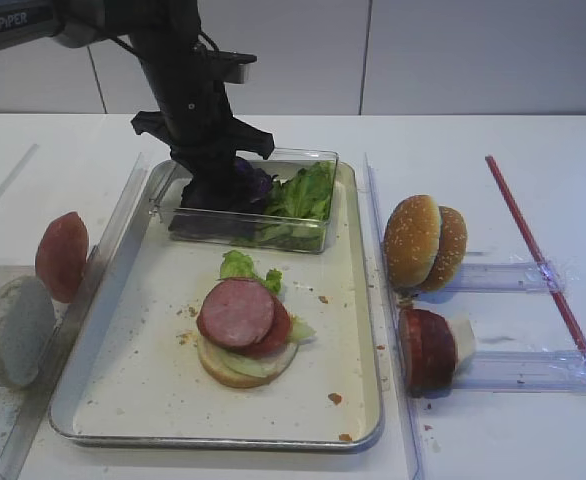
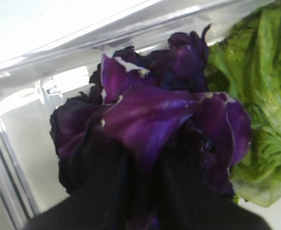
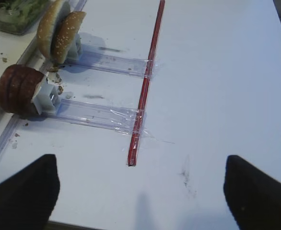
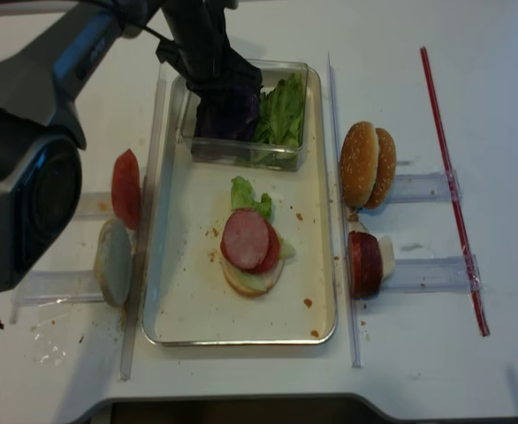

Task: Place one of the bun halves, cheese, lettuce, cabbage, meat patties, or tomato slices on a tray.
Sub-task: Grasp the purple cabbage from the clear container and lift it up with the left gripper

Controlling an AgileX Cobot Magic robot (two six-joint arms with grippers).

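Reaching into the clear box point(image 1: 313, 238) at the tray's point(image 1: 358, 400) twelve o'clock, the left tool point(image 1: 213, 180) is clenched on the cabbage point(image 2: 169, 115); the right tool point(image 3: 140, 191) is released.

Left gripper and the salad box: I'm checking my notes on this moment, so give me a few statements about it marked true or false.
1. The left gripper is down in the clear box at the purple cabbage. True.
2. The clear box stands on the table outside the tray. False: it stands on the tray's far end.
3. Green lettuce lies in the box beside the cabbage. True.
4. The right gripper holds a bun. False: its fingers are apart over bare table, holding nothing.
5. The stack on the tray is topped with a seeded bun. False: meat slices lie on top.
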